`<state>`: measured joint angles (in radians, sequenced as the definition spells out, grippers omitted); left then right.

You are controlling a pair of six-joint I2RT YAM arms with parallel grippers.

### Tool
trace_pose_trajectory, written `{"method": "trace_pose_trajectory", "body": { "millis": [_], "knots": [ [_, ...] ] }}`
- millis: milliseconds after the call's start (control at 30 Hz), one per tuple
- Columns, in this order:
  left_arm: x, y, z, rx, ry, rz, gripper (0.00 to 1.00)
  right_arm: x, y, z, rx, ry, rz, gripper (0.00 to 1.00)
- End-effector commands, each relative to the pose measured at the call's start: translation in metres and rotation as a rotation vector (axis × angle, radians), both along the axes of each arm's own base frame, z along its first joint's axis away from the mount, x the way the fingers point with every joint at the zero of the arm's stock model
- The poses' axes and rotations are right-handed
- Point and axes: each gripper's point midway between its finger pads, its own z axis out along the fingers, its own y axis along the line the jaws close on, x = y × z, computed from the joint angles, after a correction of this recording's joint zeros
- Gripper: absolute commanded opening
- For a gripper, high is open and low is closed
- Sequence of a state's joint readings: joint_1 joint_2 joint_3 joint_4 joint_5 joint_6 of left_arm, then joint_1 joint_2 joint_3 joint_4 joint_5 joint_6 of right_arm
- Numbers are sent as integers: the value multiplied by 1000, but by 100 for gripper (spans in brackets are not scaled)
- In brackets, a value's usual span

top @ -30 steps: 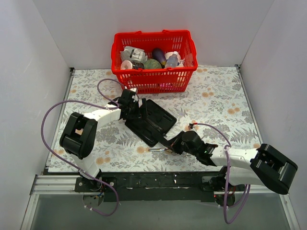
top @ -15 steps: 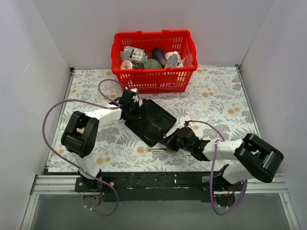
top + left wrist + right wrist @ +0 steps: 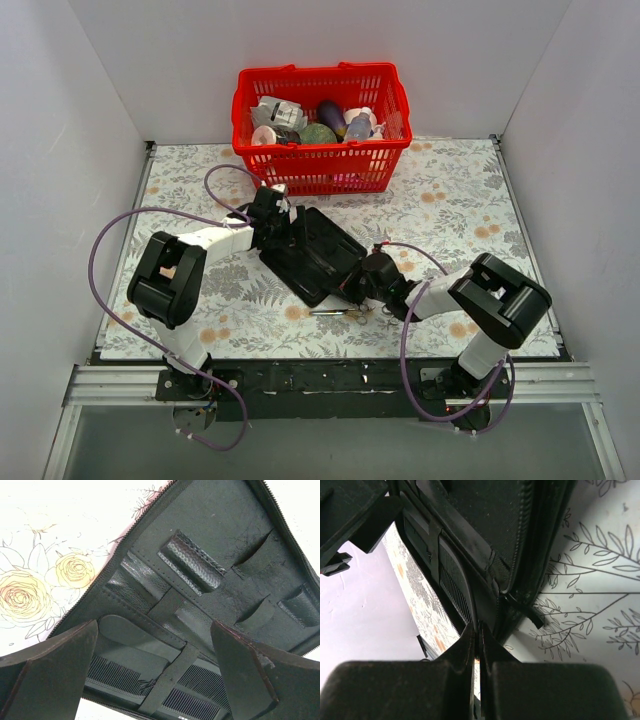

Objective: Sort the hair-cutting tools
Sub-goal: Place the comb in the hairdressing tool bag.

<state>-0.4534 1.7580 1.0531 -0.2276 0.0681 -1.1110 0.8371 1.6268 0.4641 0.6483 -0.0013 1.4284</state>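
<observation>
While I watch from the left, the left gripper (image 3: 154, 630) hangs over the open black case (image 3: 325, 245), jaws wide apart and empty; the comb (image 3: 117, 674) lies under a strap (image 3: 167, 682) below them. Just beside the case's near edge the scissors (image 3: 340, 313) lie on the table (image 3: 460, 210). Further right, the right gripper (image 3: 358, 288) has its jaws pressed together at that edge; whether they pinch anything I cannot tell.

nothing can be read; tiny white print on the black comb (image 3: 120, 675) is too small to make out.
</observation>
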Motion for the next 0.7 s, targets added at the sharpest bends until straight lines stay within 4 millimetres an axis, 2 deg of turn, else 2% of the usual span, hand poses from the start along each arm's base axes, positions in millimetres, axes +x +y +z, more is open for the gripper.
{"method": "trace_pose_trajectory", "body": {
  "millis": [0, 100, 400, 600, 667],
  "knots": [
    [-8, 5, -9, 10, 25, -11, 98, 8, 14, 6, 35, -28, 30, 1],
    [-7, 1, 3, -13, 2, -23, 98, 8, 17, 2, 51, -21, 39, 1],
    [3, -13, 55, -101, -89, -41, 98, 10, 23, -10, 59, -1, 39, 1],
    [-1, -9, 83, -117, -140, -33, 98, 12, 22, -14, 56, 6, 28, 1],
    [-7, -8, 83, -121, -135, -34, 98, 12, 22, -15, 52, 8, 27, 1]
  ]
}}
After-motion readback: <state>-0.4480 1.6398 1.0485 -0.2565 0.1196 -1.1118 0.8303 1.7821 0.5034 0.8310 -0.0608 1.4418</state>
